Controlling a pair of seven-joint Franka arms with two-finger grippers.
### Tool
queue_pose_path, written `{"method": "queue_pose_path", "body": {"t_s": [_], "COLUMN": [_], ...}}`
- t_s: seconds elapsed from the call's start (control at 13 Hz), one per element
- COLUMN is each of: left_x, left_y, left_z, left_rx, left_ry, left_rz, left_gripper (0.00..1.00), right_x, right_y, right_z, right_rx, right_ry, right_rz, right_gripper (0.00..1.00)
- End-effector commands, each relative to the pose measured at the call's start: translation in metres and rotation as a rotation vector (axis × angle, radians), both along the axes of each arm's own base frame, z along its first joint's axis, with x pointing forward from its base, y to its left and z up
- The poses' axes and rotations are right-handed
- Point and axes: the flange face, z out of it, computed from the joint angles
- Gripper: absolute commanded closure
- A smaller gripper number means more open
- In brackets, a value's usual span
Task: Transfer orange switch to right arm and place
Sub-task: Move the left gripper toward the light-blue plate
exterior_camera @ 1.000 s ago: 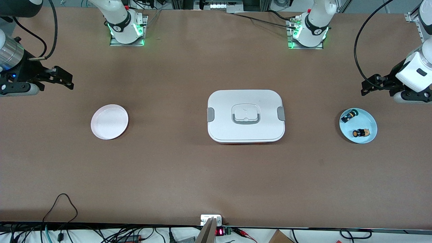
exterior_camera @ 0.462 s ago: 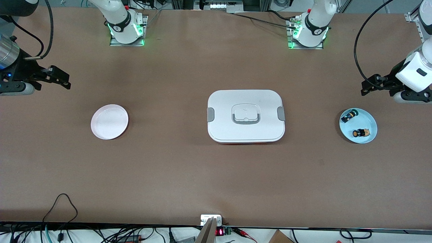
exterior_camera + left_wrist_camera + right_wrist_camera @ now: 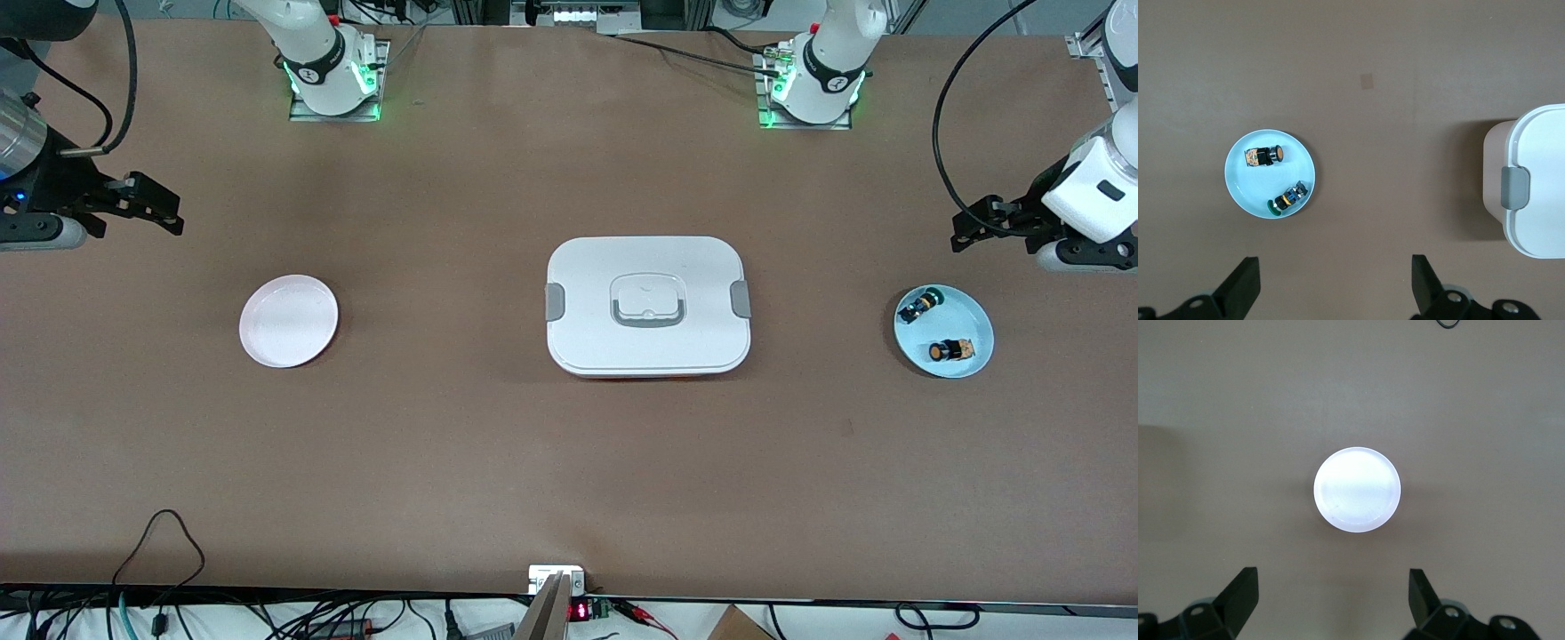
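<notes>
The orange switch (image 3: 949,350) lies on its side in a light blue plate (image 3: 967,313) at the left arm's end of the table. It also shows in the left wrist view (image 3: 1265,155), on the same plate (image 3: 1245,190). A similar switch with a green cap (image 3: 918,305) lies beside it on the plate. My left gripper (image 3: 967,228) is open and empty, up over bare table beside the blue plate; in the left wrist view (image 3: 1336,277) its jaws stand wide apart. My right gripper (image 3: 164,209) is open and empty over bare table at the right arm's end, also shown in the right wrist view (image 3: 1331,587).
A pale pink plate (image 3: 289,320) sits empty toward the right arm's end, also in the right wrist view (image 3: 1357,489). A white lidded container (image 3: 647,307) with grey clips stands mid-table between the two plates. Cables lie along the table edge nearest the front camera.
My right gripper has drifted a little toward the right arm's end of the table. The left arm and the switches have not moved.
</notes>
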Motion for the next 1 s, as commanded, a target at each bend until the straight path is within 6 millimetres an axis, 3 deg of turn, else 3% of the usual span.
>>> {"method": "queue_pose_path", "body": {"t_s": [0.0, 0.62, 0.92], "left_x": [0.005, 0.02, 0.038], "left_y": [0.008, 0.066, 0.113], "left_z": [-0.005, -0.042, -0.088], "left_rx": [-0.015, 0.002, 0.004], "left_ry": [0.016, 0.037, 0.03], "left_rz": [0.002, 0.087, 0.154], "left_gripper": [0.0, 0.0, 0.0], "right_x": [0.002, 0.004, 0.009], "right_y": [-0.002, 0.001, 0.008], "right_z": [0.006, 0.0, -0.013], "right_rx": [0.012, 0.013, 0.009], "right_ry": [0.005, 0.017, 0.04], "right_rz": [0.008, 0.012, 0.023], "right_gripper": [0.0, 0.0, 0.0]}}
